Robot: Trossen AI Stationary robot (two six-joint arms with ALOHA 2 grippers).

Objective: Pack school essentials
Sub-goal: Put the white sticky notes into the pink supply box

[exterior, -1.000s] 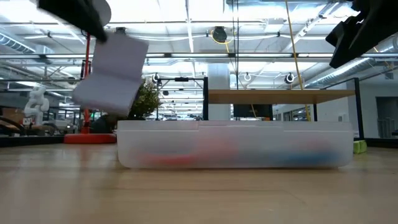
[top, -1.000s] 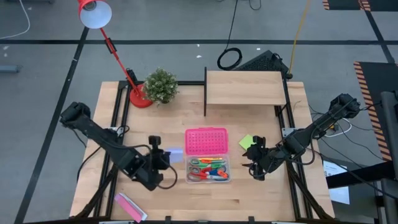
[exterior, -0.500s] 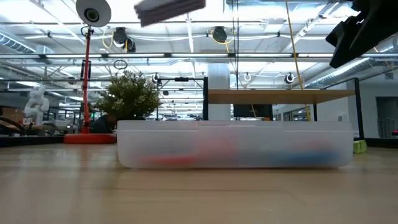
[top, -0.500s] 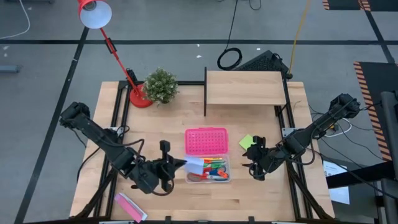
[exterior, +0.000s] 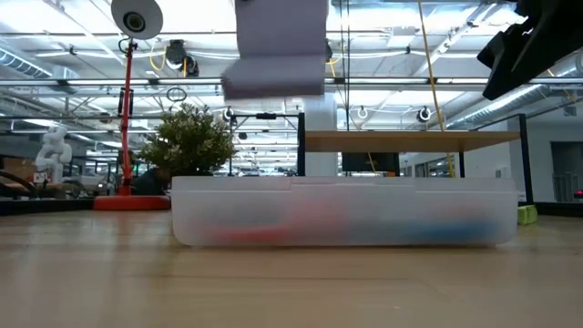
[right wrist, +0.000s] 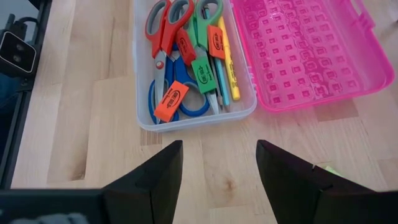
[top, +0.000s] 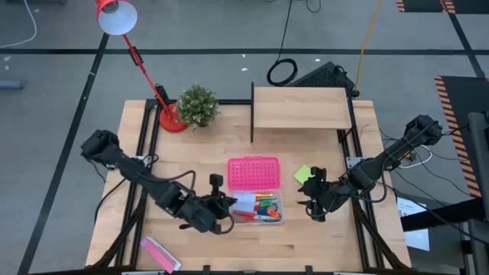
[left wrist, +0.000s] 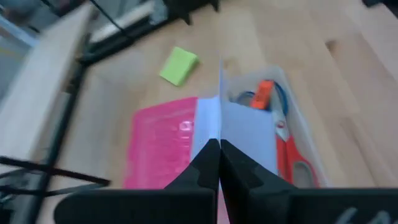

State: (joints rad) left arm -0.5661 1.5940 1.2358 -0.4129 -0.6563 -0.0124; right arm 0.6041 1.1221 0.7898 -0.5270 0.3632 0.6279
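So the left gripper [top: 222, 205] has swung over from the open table on the left and is now right at the near-left end of the clear box [top: 276, 219], still pinching the pale-blue note pad [top: 243, 203] edge-on between its fingers. A second ago the pad was hanging well off to the left of the box, half a second ago it was tipped flat and higher up, and now the low view shows it hanging above the box's left half, clearly not down inside yet. The left wrist view shows the jaws closed tight on the pad's edge, with the red scissors [left wrist: 297, 158] in the box just below.

What that means: I'd say the carry is basically done and what's left is lowering and letting go. The box already holds the scissors, pencils [right wrist: 222, 76] and little orange eraser [right wrist: 171, 100], so the pad will have to land on top of those.

The right gripper [top: 314, 200] hasn't budged, it's parked to the right of the box with its fingers about half open and nothing in them. The lime-green note pad [top: 303, 174] lies on the table just behind it, beside the pink lid [top: 254, 173], so I reckon that's next to go in
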